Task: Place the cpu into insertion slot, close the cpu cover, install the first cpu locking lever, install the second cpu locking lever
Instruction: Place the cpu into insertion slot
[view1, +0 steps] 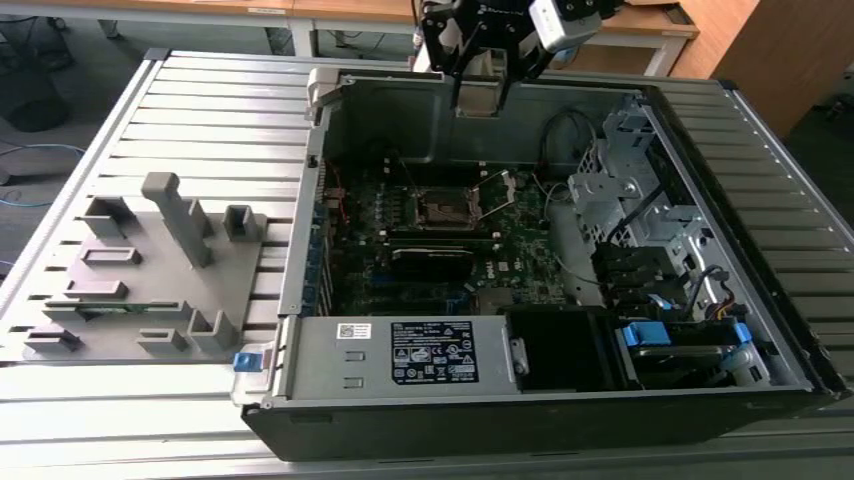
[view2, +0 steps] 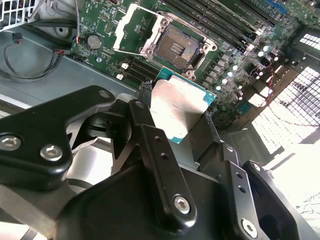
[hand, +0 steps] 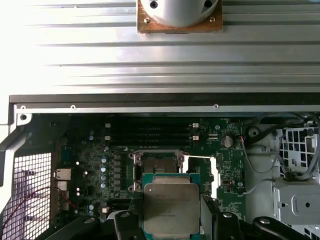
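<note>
Silver chip (hand: 171, 207) clamped in the gripper (view1: 481, 104), hovered upper centre of the exterior view, clear of the bare socket (view1: 441, 208), cover (hand: 216, 175) swung open.

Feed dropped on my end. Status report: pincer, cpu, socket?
Pincer shut on cpu, above the motherboard. Insertion slot empty, cpu cover swung open. Nothing seen between cpu and slot.

Blk hand (view2: 181, 117), silver hex screws (view2: 181, 202).
</note>
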